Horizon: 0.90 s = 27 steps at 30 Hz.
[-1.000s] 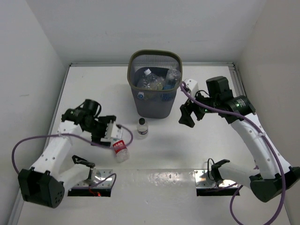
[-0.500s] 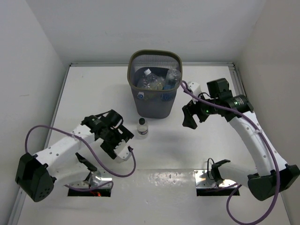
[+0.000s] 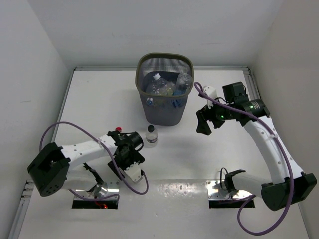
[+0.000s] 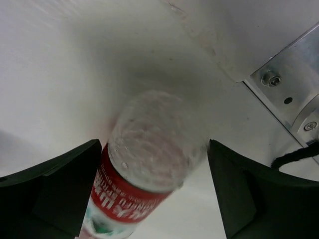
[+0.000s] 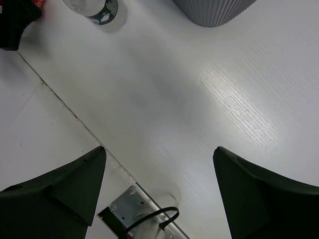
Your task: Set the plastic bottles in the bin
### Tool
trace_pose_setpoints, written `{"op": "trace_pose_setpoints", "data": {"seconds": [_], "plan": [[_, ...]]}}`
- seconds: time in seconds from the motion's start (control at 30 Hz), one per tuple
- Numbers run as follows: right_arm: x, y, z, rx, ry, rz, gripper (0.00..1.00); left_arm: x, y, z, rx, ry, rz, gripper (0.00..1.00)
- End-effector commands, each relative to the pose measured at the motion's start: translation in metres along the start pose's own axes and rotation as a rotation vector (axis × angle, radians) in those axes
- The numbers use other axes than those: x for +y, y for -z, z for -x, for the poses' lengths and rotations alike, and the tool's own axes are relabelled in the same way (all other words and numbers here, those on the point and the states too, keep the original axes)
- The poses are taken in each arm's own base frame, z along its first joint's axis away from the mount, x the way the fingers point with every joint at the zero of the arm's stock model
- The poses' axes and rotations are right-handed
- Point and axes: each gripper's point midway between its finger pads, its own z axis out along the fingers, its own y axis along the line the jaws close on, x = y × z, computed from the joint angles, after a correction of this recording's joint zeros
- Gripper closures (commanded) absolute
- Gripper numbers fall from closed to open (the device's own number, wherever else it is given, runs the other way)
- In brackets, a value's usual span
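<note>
The dark mesh bin (image 3: 162,112) stands at the back centre with several plastic bottles (image 3: 159,84) inside. A small black-capped bottle (image 3: 151,135) stands upright just in front of it, also at the top edge of the right wrist view (image 5: 94,7). A clear red-label bottle (image 4: 144,164) lies between the fingers of my left gripper (image 4: 154,144), touching the left finger, with a gap to the right one. From above only its red cap (image 3: 118,130) shows; my left gripper (image 3: 122,162) covers the rest. My right gripper (image 3: 202,124) hangs open over bare table (image 5: 159,152), right of the bin (image 5: 214,10).
White walls close in the table on the left, back and right. A seam crosses the table near the front, with metal base plates (image 3: 224,189) (image 4: 289,94) (image 5: 134,209) in front of it. Purple cables loop off both arms.
My left arm has swung right and toward the front, and its gripper now straddles the red-label bottle that lay beside it. My right gripper has drifted slightly right.
</note>
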Motion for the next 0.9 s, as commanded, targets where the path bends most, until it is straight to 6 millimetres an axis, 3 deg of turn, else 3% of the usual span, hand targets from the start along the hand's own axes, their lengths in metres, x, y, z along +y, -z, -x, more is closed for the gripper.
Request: {"op": "trace_pose_setpoints", "data": {"seconds": [0.0,0.1,0.2,0.27,0.4,0.43,0.5,0.53,0.57,0.6,0.7,0.73,0.8,0.87], "plan": [[-0.003,0.001,0.006,-0.017,-0.002,-0.009,0.13,-0.006,-0.012,-0.013,0.070,0.044,-0.021,0.06],[-0.004,0.004,0.009,-0.039,-0.002,-0.022,0.13,0.012,-0.015,-0.017,0.087,0.045,0.063,0.10],[-0.003,0.008,0.012,-0.050,-0.003,-0.023,0.13,0.024,-0.012,-0.011,0.082,0.055,0.096,0.19],[-0.002,0.012,0.015,-0.059,0.002,-0.029,0.13,0.038,0.005,-0.007,0.077,0.061,0.141,0.35],[-0.001,0.022,0.018,-0.086,0.024,-0.053,0.13,0.071,0.060,0.011,0.013,0.093,0.334,0.49],[-0.001,0.026,0.021,-0.099,0.029,-0.060,0.13,0.086,0.086,0.017,-0.003,0.110,0.412,0.51],[0.000,0.030,0.025,-0.113,0.028,-0.062,0.13,0.097,0.121,0.019,-0.005,0.229,0.497,0.56],[0.002,0.031,0.026,-0.115,0.028,-0.057,0.13,0.117,0.165,0.028,-0.036,0.270,0.601,0.58],[0.003,0.032,0.026,-0.117,0.026,-0.055,0.13,0.123,0.187,0.027,-0.055,0.331,0.637,0.63],[0.005,0.035,0.030,-0.131,0.027,-0.049,0.13,0.132,0.229,0.031,-0.110,0.425,0.686,0.64],[0.006,0.037,0.037,-0.153,0.008,-0.032,0.13,0.133,0.287,0.041,-0.245,0.563,0.741,0.66],[0.006,0.037,0.039,-0.157,0.002,-0.032,0.13,0.141,0.335,0.047,-0.330,0.571,0.840,0.67],[0.005,0.039,0.043,-0.164,-0.011,-0.025,0.13,0.146,0.381,0.052,-0.426,0.649,0.948,0.73],[0.001,0.041,0.048,-0.179,-0.021,-0.024,0.13,0.152,0.466,0.050,-0.565,0.706,1.218,0.79]]}}
